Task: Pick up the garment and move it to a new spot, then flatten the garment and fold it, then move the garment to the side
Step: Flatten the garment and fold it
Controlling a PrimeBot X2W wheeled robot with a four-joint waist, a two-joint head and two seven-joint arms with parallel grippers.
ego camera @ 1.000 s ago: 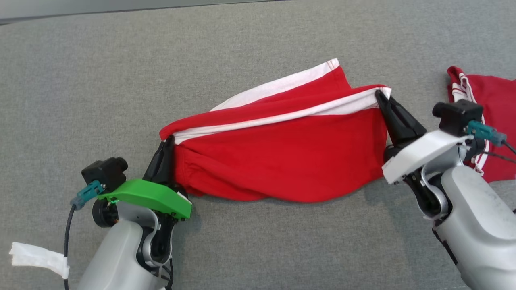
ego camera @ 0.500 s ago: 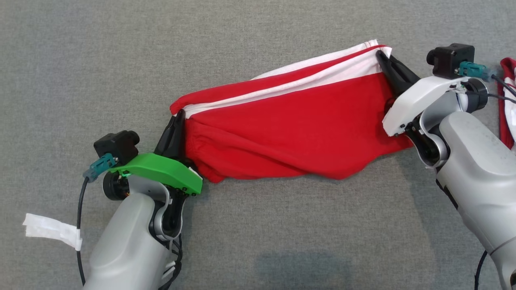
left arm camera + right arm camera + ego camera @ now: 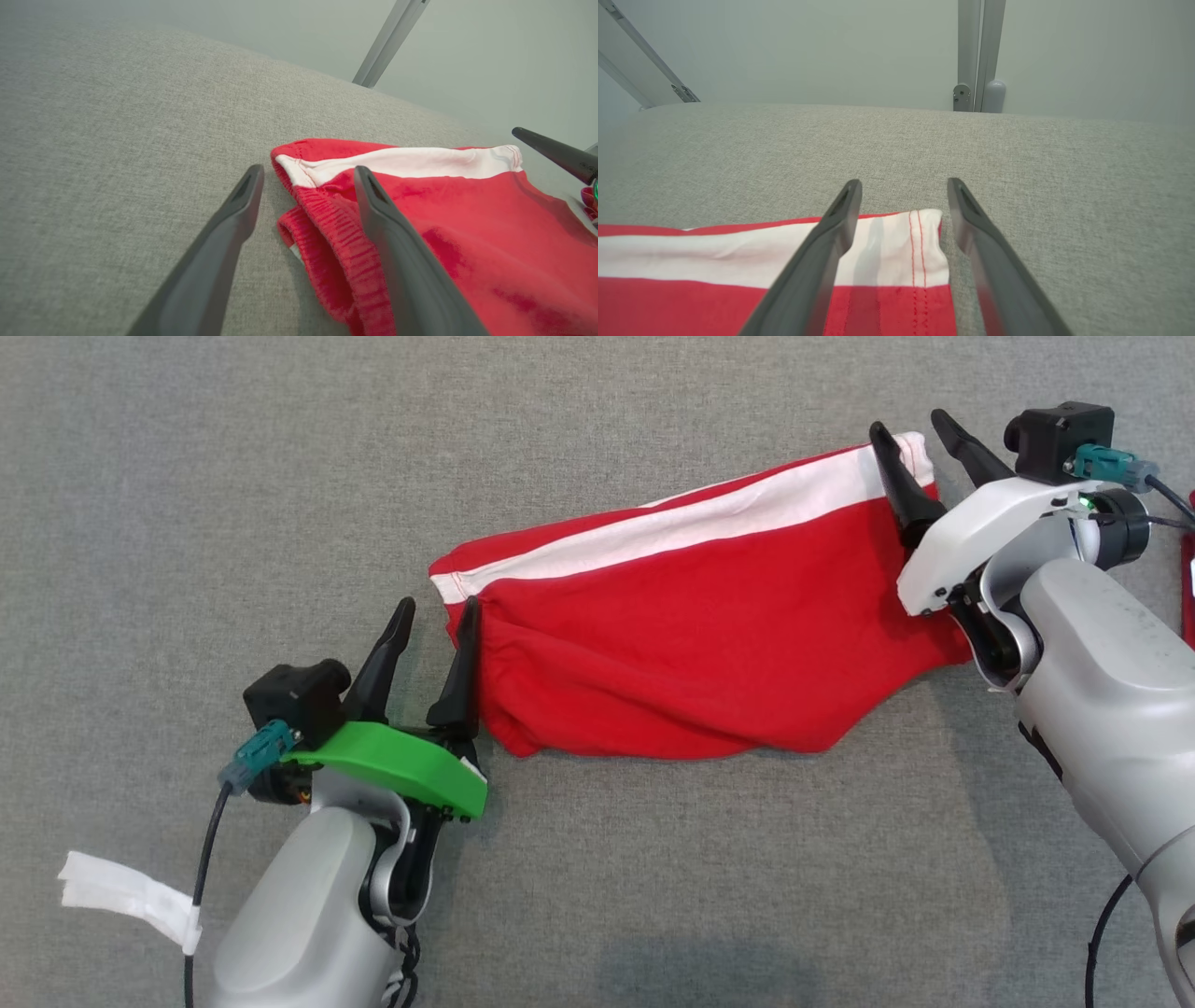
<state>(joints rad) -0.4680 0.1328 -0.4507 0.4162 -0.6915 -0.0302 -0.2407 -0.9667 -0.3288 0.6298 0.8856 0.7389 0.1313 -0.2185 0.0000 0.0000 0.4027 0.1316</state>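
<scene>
- Looking down from the head, you see the garment (image 3: 691, 653) lying on the grey table (image 3: 280, 476). It is red, with a white band (image 3: 691, 527) along its far edge, and it runs from lower left to upper right.
- Your left gripper (image 3: 439, 604) stands spread and holds nothing. It is at the garment's left end. One finger is just beside the red cloth and the other is over bare table.
- In the left wrist view, the gathered waistband (image 3: 327, 219) lies under the finger on that side. You cannot tell if the finger touches it.
- Your right gripper (image 3: 907, 422) stands spread too, with nothing pinched. It is at the far right corner of the garment.
- In the right wrist view, the white corner with red stitching lies between the two fingers. One finger is above the band and the other is above bare table.
- The near edge of the garment shows some soft folds.
</scene>
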